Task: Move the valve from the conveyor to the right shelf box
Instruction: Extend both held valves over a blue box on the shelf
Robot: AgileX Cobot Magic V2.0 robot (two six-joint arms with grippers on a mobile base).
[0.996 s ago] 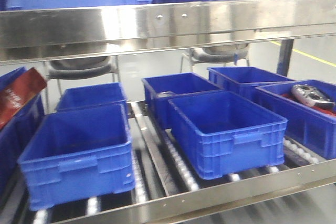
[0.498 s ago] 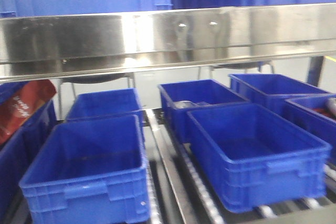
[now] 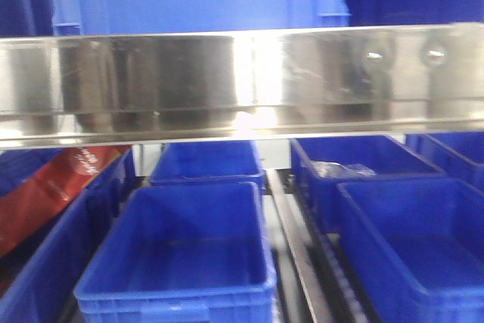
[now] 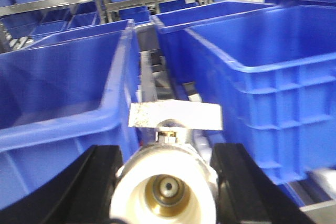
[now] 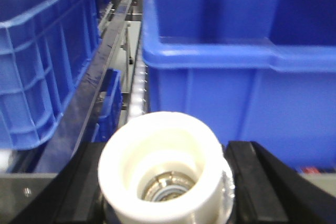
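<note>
Mirror-bright shelf rail [image 3: 242, 81] has drawn nearer; left jaws grip one white-capped valve [image 4: 165, 179], right jaws a second valve [image 5: 163, 163]

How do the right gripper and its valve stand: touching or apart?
Touching. Right wrist view: the right gripper's black fingers press both sides of the white-capped valve, no gap.

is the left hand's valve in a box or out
Out. The valve is gripped in the left hand, short of the blue boxes, inside none.
</note>
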